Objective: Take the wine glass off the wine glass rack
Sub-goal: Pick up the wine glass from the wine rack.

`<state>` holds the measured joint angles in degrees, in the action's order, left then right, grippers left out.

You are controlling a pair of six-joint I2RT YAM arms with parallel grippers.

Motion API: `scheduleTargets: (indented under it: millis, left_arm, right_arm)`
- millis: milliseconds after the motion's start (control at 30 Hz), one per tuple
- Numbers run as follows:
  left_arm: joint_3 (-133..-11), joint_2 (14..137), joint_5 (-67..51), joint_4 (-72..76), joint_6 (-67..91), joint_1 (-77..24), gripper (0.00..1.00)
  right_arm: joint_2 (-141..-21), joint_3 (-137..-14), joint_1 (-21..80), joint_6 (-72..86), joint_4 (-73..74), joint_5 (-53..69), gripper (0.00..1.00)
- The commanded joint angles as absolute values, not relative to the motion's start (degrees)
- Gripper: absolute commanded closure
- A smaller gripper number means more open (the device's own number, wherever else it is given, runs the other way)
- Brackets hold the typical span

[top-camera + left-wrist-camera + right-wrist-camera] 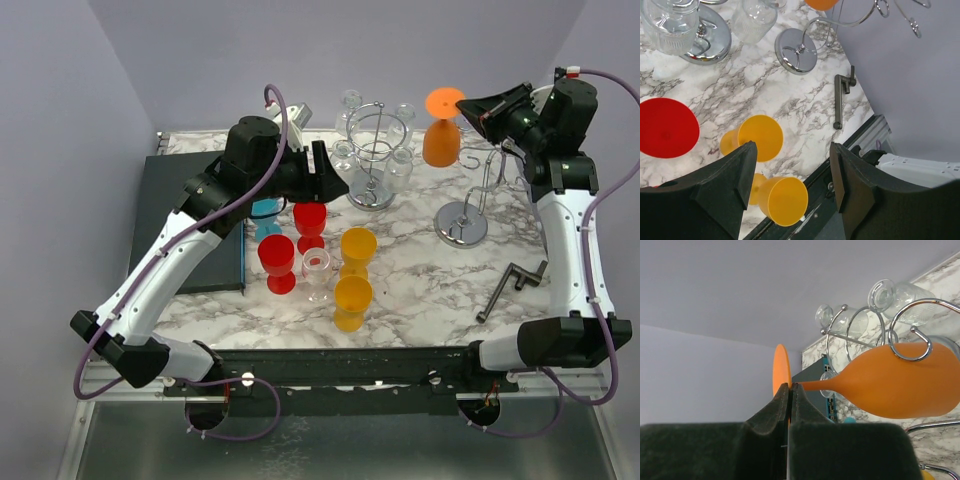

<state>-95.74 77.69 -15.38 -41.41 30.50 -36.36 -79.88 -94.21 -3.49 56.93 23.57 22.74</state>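
Observation:
The orange wine glass [441, 140] hangs upside down, foot up, at the back right. My right gripper [472, 112] is shut on the rim of its foot; in the right wrist view the gripper [790, 386] pinches the edge of the thin foot and the orange bowl [890, 387] stretches to the right. The chrome wine glass rack [461, 222] stands just right of the glass, and one of its hooks [912, 342] crosses in front of the bowl. My left gripper [325, 170] is open and empty above the table's middle; it also shows in the left wrist view [792, 160].
A second chrome rack with clear glasses [377, 150] stands at the back centre. Two red cups [277, 260], two yellow cups [352, 298] and a small clear glass [317, 268] stand mid-table. A dark box [195, 225] lies left, a grey crank handle [510, 288] right.

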Motion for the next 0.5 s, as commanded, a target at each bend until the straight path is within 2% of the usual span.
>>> scheduleTargets:
  millis: [0, 267, 467]
  left_arm:
    - [-95.6, 78.6, -16.3, -36.3, 33.5, -36.0, 0.34]
    - [-92.0, 79.1, -17.7, -24.1, 39.2, -35.6, 0.34]
    - [-86.9, 78.9, -19.9, -10.8, 44.8, -34.5, 0.34]
  right_arm:
    - [-81.0, -98.1, -3.7, 56.9, 23.7, 27.2, 0.99]
    - [-83.8, -103.7, -3.7, 62.1, 21.0, 34.6, 0.99]
    - [-83.5, -101.1, -3.6, 71.2, 12.4, 40.6, 0.99]
